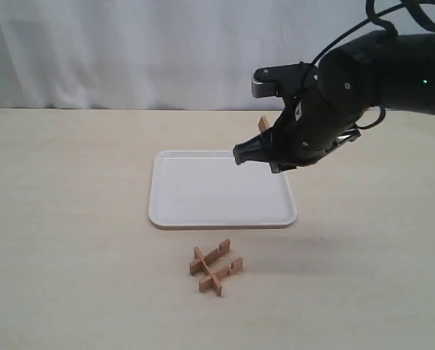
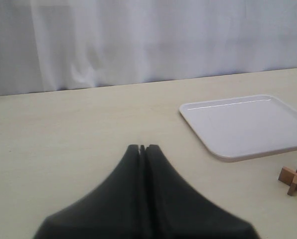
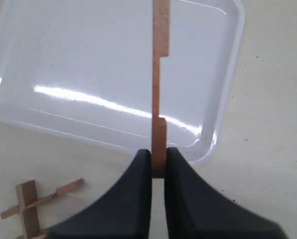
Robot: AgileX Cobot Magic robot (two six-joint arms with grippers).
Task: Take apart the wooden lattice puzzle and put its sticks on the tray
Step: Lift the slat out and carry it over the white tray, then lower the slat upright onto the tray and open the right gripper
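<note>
Pale bench (image 1: 71,219): jaws of the right gripper (image 3: 158,152) pinch 1 stick (image 3: 160,59) above the tray (image 1: 203,191), toward 2 o'clock; left gripper (image 2: 142,147) jaws pressed together, empty.

You had a plain white tray (image 1: 203,191), a pale beige table (image 1: 64,233), a reddish-brown puzzle (image 1: 216,267) and matching stick (image 3: 160,74), a black left gripper (image 2: 142,148) and right gripper (image 3: 158,152), and a white curtain (image 1: 130,51) at the far side.

No legible text, label, brand, number or sign is appearing on any surface across the three camera views.
</note>
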